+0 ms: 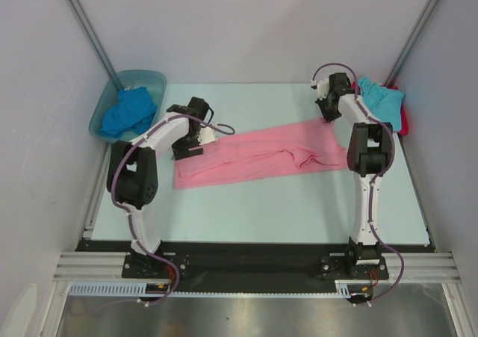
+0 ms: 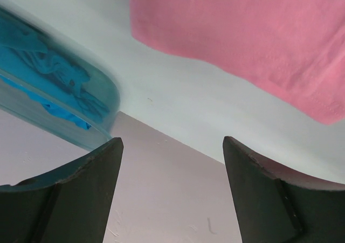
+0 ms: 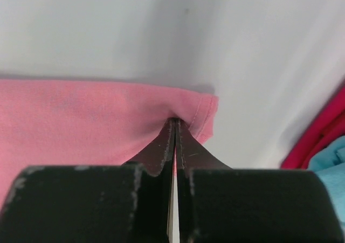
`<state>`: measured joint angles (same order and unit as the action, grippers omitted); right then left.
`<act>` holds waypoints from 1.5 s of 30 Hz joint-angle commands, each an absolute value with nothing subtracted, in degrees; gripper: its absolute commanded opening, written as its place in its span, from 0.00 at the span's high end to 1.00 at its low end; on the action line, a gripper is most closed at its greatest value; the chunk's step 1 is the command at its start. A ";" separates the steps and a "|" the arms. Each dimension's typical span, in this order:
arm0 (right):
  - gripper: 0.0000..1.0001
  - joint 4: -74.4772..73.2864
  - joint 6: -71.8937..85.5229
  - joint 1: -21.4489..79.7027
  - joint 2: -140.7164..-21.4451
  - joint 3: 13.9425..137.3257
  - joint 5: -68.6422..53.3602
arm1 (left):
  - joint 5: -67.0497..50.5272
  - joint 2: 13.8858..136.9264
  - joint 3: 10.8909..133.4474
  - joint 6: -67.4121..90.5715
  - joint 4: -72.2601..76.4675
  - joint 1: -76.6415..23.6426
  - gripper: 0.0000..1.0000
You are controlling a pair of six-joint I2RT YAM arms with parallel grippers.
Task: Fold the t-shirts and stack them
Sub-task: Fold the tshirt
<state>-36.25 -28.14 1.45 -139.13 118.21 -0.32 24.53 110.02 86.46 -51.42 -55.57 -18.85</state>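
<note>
1. Across the middle of the tabletop (image 1: 261,210), the pink t-shirt (image 1: 246,161) is lying as a long slanted band, its nearer end at the left and its farther end reaching toward the far right corner. A bunched ridge is showing right of its middle.
2. We are pinching the shirt's far right corner with the right tool (image 3: 174,122): its jaws are clenched on the hemmed edge, and cloth is puckering at the tips.
3. We are holding the left tool (image 2: 172,146) released, jaws spread wide with nothing between them, just beside the shirt's left end. Its wrist view is showing the pink edge ahead of the jaws, not yet between them.
4. We are judging the step in hand to be spreading this shirt flat before any fold. So the left tool is needing a grip on the left corner that mirrors the right one: coming in low, one jaw under the edge.
5. We are planning a gentle outward pull with both tools together, enough to flatten the ridge. A hard tug is risking the thin corner slipping out of the right pinch.
6. We are minding the neighbours: the royal blue t-shirt (image 1: 128,113) is sitting in the tub (image 1: 153,78) at the far left, and the turquoise t-shirt (image 1: 379,98) is piled with the red t-shirt (image 1: 404,120) just beside the right tool. So we are aiming the pull away from that pile.
</note>
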 commanded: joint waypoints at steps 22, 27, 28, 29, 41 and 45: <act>1.00 -36.39 -29.18 -0.44 -139.40 113.38 4.66 | 11.43 106.33 74.70 -66.89 -47.64 -22.59 0.23; 1.00 -36.65 -29.36 -0.26 -138.87 113.55 5.10 | 10.55 109.34 78.22 -65.39 -47.90 -22.94 0.25; 1.00 -36.56 -29.44 -0.18 -138.78 113.64 5.18 | 10.46 109.42 78.31 -65.39 -47.90 -22.94 0.25; 1.00 -36.56 -29.44 -0.18 -138.69 113.73 5.10 | 10.46 109.51 78.22 -65.56 -47.99 -22.94 0.25; 1.00 -36.39 -29.27 -0.18 -138.96 114.26 5.45 | 10.28 108.72 79.89 -64.78 -53.78 -23.38 0.24; 1.00 -36.39 -29.36 -0.18 -139.39 114.78 5.80 | 10.28 107.75 80.33 -65.04 -56.60 -23.99 0.24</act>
<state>-33.01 -28.56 1.06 -138.17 115.83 1.19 11.75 110.19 78.46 -64.97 -52.66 -23.16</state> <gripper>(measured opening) 0.009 0.760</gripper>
